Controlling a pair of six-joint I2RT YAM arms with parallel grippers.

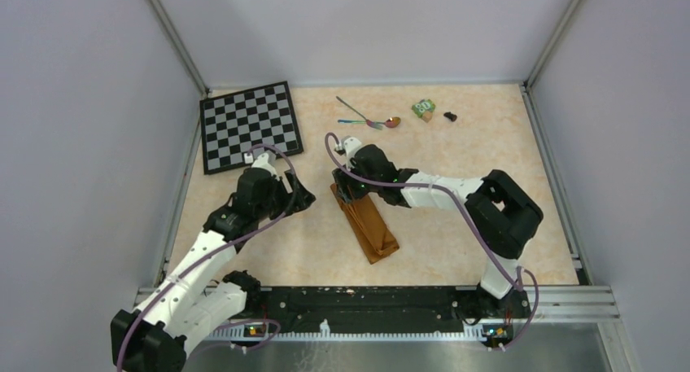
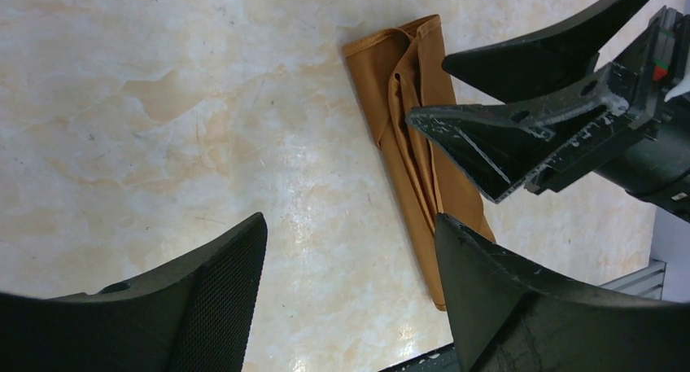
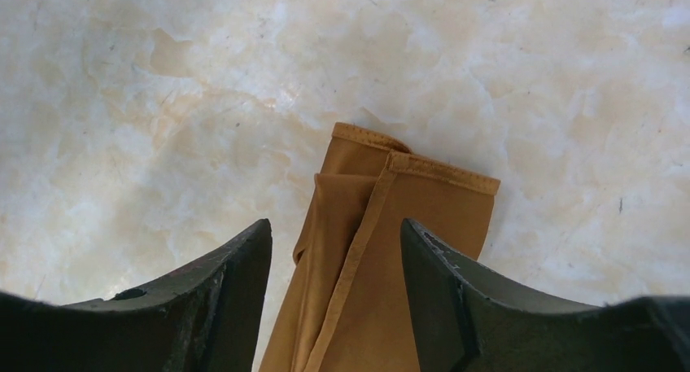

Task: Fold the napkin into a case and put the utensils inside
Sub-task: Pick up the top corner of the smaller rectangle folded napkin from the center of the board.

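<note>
A beige marble-patterned tabletop (image 1: pixel 456 201) carries everything. The flat black-and-white chessboard (image 1: pixel 251 126) lies beyond the case and to its left. The shiny orange-brown napkin, folded into a narrow, long case (image 1: pixel 373 225) (image 2: pixel 399 71) (image 3: pixel 423 201), lies slanted on the bare top. The right gripper (image 1: pixel 346 185) (image 3: pixel 334 234) is over the case's far end, its fingers about half open and the cloth showing between them. The left gripper (image 1: pixel 303 194) (image 2: pixel 350 225) is just left of the case, wide open and holding nothing. The two rainbow-handled metal utensils (image 1: pixel 370 120) lie well beyond the case, outside it. A small green block (image 1: pixel 422 107) and a tiny black piece (image 1: pixel 450 116) sit farther right.
</note>
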